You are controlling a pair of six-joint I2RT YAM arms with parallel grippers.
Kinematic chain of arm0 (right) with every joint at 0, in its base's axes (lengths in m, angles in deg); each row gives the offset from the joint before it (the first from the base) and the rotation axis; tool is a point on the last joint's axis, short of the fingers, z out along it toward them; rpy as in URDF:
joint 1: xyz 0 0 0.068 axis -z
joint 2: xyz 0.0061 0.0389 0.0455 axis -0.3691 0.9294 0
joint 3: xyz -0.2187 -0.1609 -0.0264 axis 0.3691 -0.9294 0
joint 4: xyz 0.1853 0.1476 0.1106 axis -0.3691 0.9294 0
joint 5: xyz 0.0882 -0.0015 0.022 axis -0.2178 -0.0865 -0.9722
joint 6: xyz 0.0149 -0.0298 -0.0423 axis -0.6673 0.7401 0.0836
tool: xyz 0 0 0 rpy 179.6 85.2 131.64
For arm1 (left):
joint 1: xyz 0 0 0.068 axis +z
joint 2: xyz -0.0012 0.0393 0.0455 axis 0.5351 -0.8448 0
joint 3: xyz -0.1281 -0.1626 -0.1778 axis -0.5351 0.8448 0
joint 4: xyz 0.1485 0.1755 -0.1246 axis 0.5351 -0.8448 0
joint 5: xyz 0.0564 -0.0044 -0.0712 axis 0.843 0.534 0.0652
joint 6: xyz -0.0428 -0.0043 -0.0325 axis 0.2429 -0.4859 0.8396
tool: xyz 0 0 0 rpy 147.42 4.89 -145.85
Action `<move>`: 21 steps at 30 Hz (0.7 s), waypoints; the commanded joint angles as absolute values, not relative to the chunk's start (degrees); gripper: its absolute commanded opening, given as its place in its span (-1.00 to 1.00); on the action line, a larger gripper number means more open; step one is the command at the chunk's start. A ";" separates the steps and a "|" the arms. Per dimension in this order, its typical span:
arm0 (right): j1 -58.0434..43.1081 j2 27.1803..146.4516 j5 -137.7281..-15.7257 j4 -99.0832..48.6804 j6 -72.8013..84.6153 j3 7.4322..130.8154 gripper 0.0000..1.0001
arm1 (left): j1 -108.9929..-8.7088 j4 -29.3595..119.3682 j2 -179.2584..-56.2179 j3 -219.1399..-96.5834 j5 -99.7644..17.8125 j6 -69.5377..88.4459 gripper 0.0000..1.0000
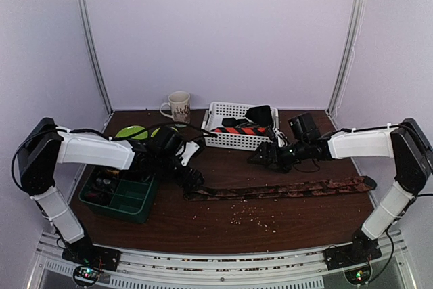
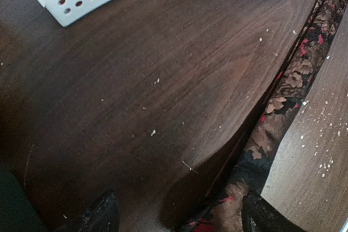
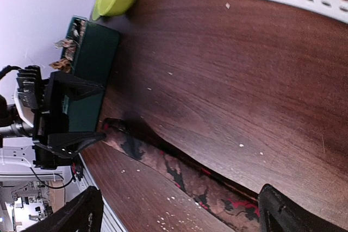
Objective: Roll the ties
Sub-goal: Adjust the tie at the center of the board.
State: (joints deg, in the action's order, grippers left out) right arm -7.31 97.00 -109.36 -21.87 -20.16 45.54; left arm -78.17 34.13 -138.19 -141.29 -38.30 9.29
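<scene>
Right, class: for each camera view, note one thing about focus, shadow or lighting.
Top external view: even light, long brown patterned fabric tie clear on the dark wooden table. Left wrist view: black left fingers blurred, dark shadow beside the tie. Right wrist view: right fingers blurred too, table crisp.
</scene>
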 commanded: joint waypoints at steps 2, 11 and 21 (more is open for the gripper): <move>-7.53 102.16 -104.84 -17.23 -16.24 46.46 0.97 | -78.16 28.41 -143.55 -145.90 -39.12 7.70 0.51; -8.55 102.53 -105.03 -14.32 -14.00 43.81 0.78 | -81.35 24.58 -145.01 -144.74 -34.96 2.27 0.29; -8.67 102.28 -100.88 -10.60 -10.61 41.56 0.68 | -82.62 22.86 -150.10 -146.73 -30.06 2.34 0.35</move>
State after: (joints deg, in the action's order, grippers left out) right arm -8.49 102.62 -105.07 -14.27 -12.97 42.72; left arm -82.44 24.95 -147.45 -145.96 -33.49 3.26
